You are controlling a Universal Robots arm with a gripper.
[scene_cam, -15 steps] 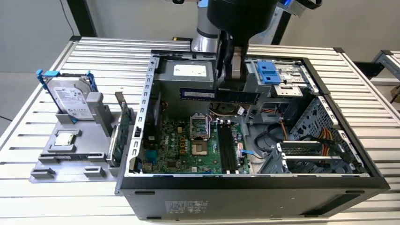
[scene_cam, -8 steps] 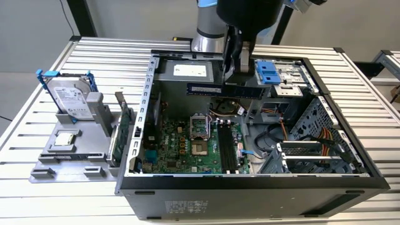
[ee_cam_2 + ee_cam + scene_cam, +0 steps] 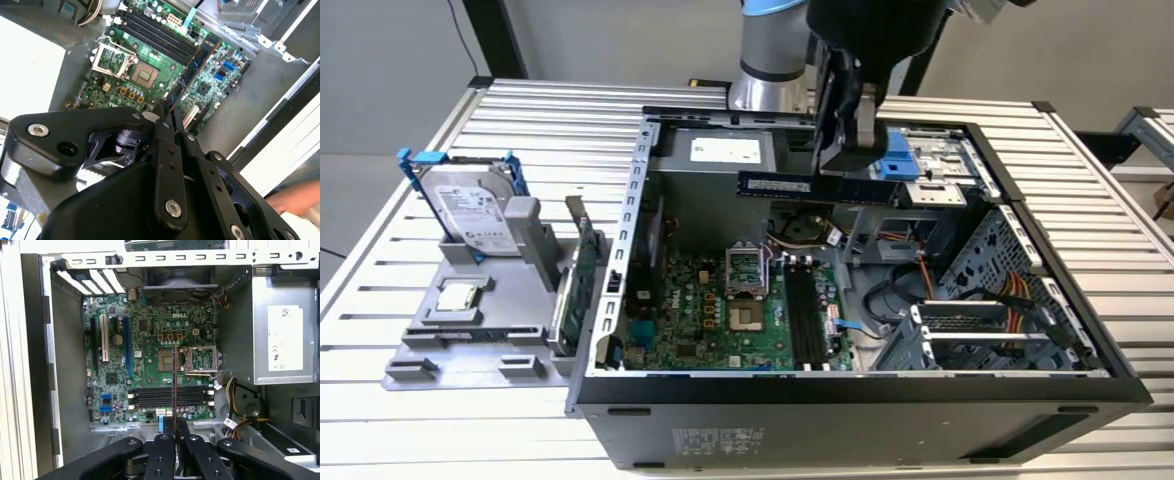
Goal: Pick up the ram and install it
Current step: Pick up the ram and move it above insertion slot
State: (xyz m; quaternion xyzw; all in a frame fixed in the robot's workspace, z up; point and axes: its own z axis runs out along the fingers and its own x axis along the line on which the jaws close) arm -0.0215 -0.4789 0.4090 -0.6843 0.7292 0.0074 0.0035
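The ram is a long blue stick, held level above the back of the open computer case. My gripper comes down from above and is shut on the stick's right half. In both wrist views the ram shows edge-on as a thin strip running out from between the fingertips of the gripper. It hangs well above the motherboard. The dark memory slots lie below, with nothing in them.
A grey fixture at the exterior view's left carries a hard drive, a small silver processor chip and a green card. A power supply and cables crowd the case. A person's hand is near.
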